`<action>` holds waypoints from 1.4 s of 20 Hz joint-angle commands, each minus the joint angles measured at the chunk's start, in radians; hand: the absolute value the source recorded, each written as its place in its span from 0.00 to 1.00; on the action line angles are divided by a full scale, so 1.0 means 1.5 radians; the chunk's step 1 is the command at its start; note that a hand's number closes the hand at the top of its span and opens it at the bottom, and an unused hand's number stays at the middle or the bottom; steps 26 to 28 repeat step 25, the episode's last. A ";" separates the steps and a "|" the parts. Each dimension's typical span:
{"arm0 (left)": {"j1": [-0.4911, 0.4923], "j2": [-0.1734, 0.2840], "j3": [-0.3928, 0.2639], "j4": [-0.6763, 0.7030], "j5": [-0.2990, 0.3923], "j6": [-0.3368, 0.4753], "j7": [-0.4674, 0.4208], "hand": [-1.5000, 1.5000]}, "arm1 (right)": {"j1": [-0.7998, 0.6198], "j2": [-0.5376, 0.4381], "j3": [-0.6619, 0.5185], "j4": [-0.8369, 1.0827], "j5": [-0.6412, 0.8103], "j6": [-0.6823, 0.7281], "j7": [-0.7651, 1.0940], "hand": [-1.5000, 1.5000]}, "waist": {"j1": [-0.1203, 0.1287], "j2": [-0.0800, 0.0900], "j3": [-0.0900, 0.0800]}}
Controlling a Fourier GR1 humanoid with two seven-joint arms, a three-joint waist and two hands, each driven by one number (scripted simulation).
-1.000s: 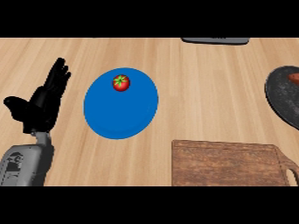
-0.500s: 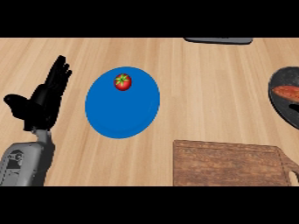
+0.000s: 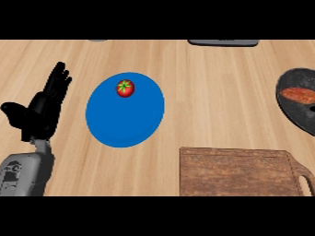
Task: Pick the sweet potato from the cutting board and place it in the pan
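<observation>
Nearest, at the lower right: brown wooden cutting board (image 3: pixel 245 170) with a handle loop on its right end, lying flat on the desk (image 3: pixel 208 92), nothing on top of it. Lower left: grey forearm (image 3: pixel 23 175) coming in from the bottom edge, ending in the left robot hand (image 3: pixel 41 113), black, fingers straight and pointing up, thumb out to the left, released, holding nothing, resting beside the plate without touching it. Right robot hand shows only as a black fingertip at the right edge.

Middle: blue plate (image 3: pixel 125 117), just right of the left robot hand, apart from the board. A red tomato (image 3: pixel 125 88) with a green stem sits on the plate's far part.

Right edge, farther back: dark pan (image 3: pixel 313 117), partly cut off by the frame. The sweet potato (image 3: pixel 300 95), reddish-orange and oblong, lies inside the pan on its upper left part, well apart from the cutting board. A black finger of the right robot hand reaches over the pan below and right of the sweet potato.

Far edge: a dark flat thing (image 3: pixel 223 42) at top centre-right, mostly cut off, cannot tell what it is.
</observation>
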 commanded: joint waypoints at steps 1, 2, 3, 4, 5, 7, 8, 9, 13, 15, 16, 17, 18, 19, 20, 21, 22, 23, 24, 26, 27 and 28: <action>0.004 -0.004 0.005 0.015 -0.004 0.009 -0.008 0.50 | 0.010 -0.018 -0.049 0.013 -0.064 0.068 -0.056 0.00 | -0.014 -0.005 -0.002; -0.001 -0.019 -0.006 0.000 -0.017 0.029 -0.003 0.50 | 0.032 -0.032 -0.055 0.028 -0.071 0.101 -0.065 0.00 | -0.014 -0.005 -0.001; 0.010 0.013 0.024 0.013 0.010 -0.004 -0.014 0.50 | 0.040 -0.059 -0.055 0.031 -0.079 0.171 -0.068 0.00 | -0.020 -0.008 -0.002; 0.034 0.019 0.014 -0.012 0.010 -0.018 -0.002 0.50 | 0.054 -0.071 -0.063 0.034 -0.091 0.201 -0.073 0.00 | -0.020 -0.010 -0.003; 0.044 -0.023 -0.016 -0.031 -0.020 0.027 0.003 0.50 | 0.093 -0.072 -0.064 0.038 -0.093 0.225 -0.118 0.00 | -0.020 -0.009 -0.001; 0.043 0.021 0.027 -0.010 0.011 -0.010 -0.013 0.50 | 0.098 -0.100 -0.066 0.033 -0.110 0.297 -0.125 0.00 | -0.024 -0.011 -0.003; 0.044 0.024 0.027 -0.047 0.021 -0.013 0.025 0.50 | 0.124 -0.110 -0.059 0.023 -0.110 0.322 -0.142 0.00 | -0.028 -0.015 -0.004; 0.037 0.008 0.007 -0.060 -0.005 0.016 0.047 0.50 | 0.146 -0.105 -0.064 0.023 -0.122 0.343 -0.163 0.00 | -0.032 -0.016 -0.004; 0.006 0.025 0.037 -0.004 0.012 0.001 0.022 0.50 | 0.210 -0.123 -0.053 -0.015 -0.143 0.391 -0.190 0.00 | -0.040 -0.017 -0.005; 0.049 0.006 0.025 -0.008 -0.003 0.013 -0.012 0.50 | 0.237 -0.141 -0.055 -0.028 -0.161 0.432 -0.183 0.00 | -0.041 -0.017 -0.006; 0.047 0.028 0.042 -0.015 0.020 -0.012 -0.002 0.50 | 0.260 -0.143 -0.058 -0.040 -0.169 0.444 -0.194 0.00 | -0.046 -0.019 -0.006; 0.063 0.006 0.019 -0.022 0.007 -0.005 -0.008 0.50 | 0.272 -0.143 -0.062 -0.041 -0.181 0.447 -0.203 0.00 | -0.041 -0.017 -0.005; 0.008 0.035 0.044 0.023 0.016 -0.015 -0.001 0.50 | 0.259 -0.142 -0.049 -0.062 -0.181 0.441 -0.175 0.00 | -0.041 -0.016 -0.006; 0.039 0.013 0.024 0.015 -0.006 0.001 -0.025 0.50 | 0.309 -0.088 -0.049 -0.068 -0.186 0.409 -0.218 0.00 | -0.044 -0.017 -0.006; 0.047 0.027 0.036 -0.035 0.009 0.000 0.022 0.50 | 0.306 -0.115 -0.045 -0.091 -0.193 0.453 -0.187 0.00 | -0.046 -0.021 -0.007; 0.020 0.029 0.047 0.014 0.020 -0.010 0.003 0.50 | 0.318 -0.137 -0.041 -0.095 -0.197 0.480 -0.181 0.00 | -0.047 -0.018 -0.006; 0.040 -0.007 0.004 -0.012 -0.016 0.019 0.001 0.50 | 0.319 -0.120 -0.033 -0.119 -0.202 0.467 -0.153 0.00 | -0.046 -0.019 -0.007; 0.057 0.008 0.019 -0.033 -0.009 0.014 0.002 0.50 | 0.349 -0.121 -0.037 -0.148 -0.213 0.455 -0.160 0.00 | -0.043 -0.019 -0.007; 0.028 0.003 0.013 -0.017 -0.005 0.010 0.019 0.50 | 0.347 -0.099 -0.026 -0.180 -0.217 0.436 -0.141 0.00 | -0.043 -0.018 -0.007; 0.033 0.028 0.042 0.024 0.010 -0.014 -0.025 0.50 | 0.325 -0.118 -0.022 -0.196 -0.225 0.451 -0.098 0.00 | -0.042 -0.017 -0.007; 0.033 0.028 0.042 0.024 0.010 -0.014 -0.025 0.50 | 0.325 -0.118 -0.022 -0.196 -0.225 0.451 -0.098 0.00 | -0.042 -0.017 -0.007; 0.033 0.028 0.042 0.024 0.010 -0.014 -0.025 0.50 | 0.325 -0.118 -0.022 -0.196 -0.225 0.451 -0.098 0.00 | -0.042 -0.017 -0.007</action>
